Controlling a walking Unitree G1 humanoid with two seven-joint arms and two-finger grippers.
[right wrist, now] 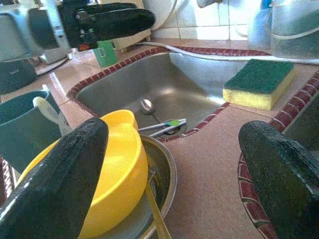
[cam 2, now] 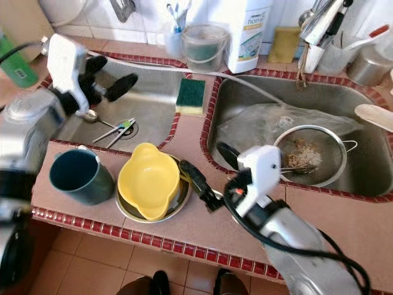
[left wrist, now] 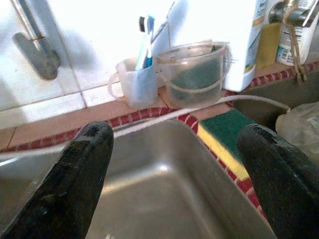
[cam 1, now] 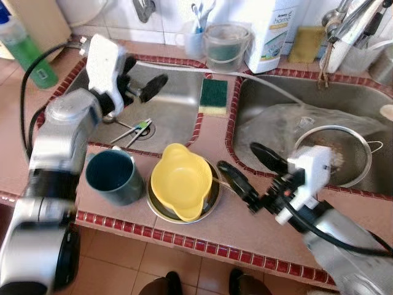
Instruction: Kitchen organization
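Little looks tidied yet: both claws gape empty, the right claw just beside the yellow bowl stacked in a steel bowl, the left claw above the cutlery in the sink.

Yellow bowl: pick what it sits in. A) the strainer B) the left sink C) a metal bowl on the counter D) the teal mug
C: the yellow bowl is nested in a metal bowl on the counter, beside the teal mug, in front of the open right gripper.
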